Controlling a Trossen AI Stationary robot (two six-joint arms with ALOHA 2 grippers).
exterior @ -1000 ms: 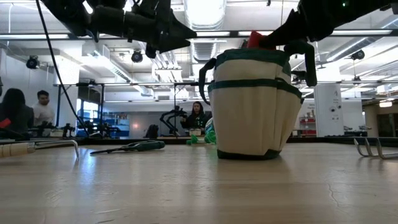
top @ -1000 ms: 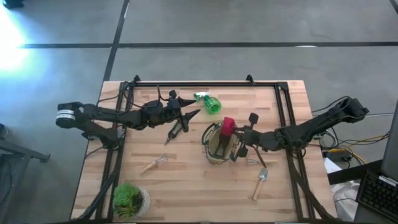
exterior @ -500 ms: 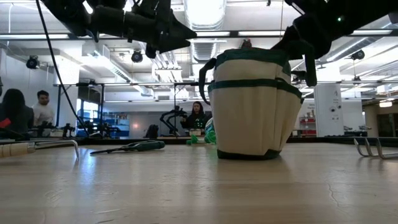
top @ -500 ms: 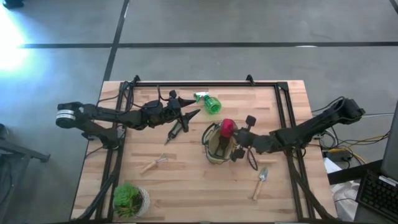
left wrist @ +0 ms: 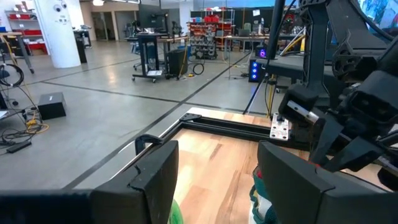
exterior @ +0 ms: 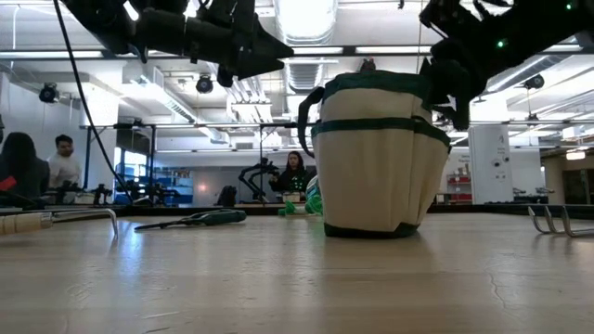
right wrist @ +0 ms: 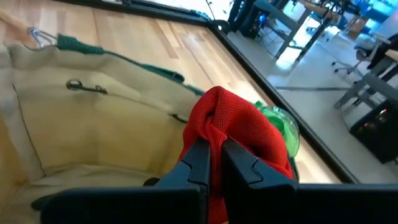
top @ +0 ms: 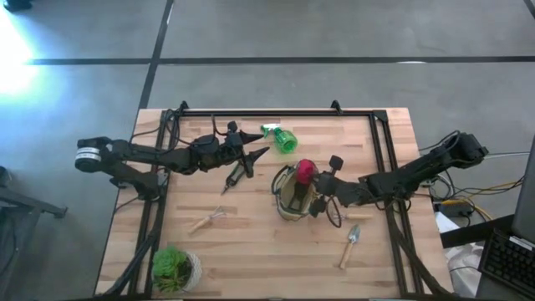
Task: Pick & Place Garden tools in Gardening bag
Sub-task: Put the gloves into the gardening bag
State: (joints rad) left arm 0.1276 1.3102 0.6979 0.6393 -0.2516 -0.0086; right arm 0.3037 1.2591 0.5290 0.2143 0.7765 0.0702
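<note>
Right gripper (top: pixel 322 186) is placed at the rim of the gardening bag (top: pixel 292 199), mid-desk, jaws pressed together on the red fabric item. In the right wrist view the red mesh-like piece (right wrist: pixel 233 134) is pinched between the two dark fingers (right wrist: pixel 199 163), just over the bag's beige lining (right wrist: pixel 93 124). The red item is judged partly in the bag's mouth, not yet released; whether it rests on the bottom cannot be told.

Left gripper (top: pixel 255 153) is held above the desk (top: pixel 251 251) near the far edge, jaws part open, nothing held; the pruners (top: pixel 234 175) lie just beside and below it on the desk. The green spray bottle (top: pixel 282 138) lies near the far rail, between the left gripper and the bag.

Still out on the desk: the pruners, the spray bottle, a wooden-handled fork or rake (top: pixel 207 219) on the left-arm side, the trowel (top: pixel 349 246) near the right arm. A rake head (exterior: pixel 557 223) is seen in the low view beside the bag; the high view hides it under the right arm. The potted plant (top: pixel 174 267) sits at the near left corner, not a task item.

Progress is judged early: one item nearly placed, at least four left. Other contents of the bag cannot be told.
</note>
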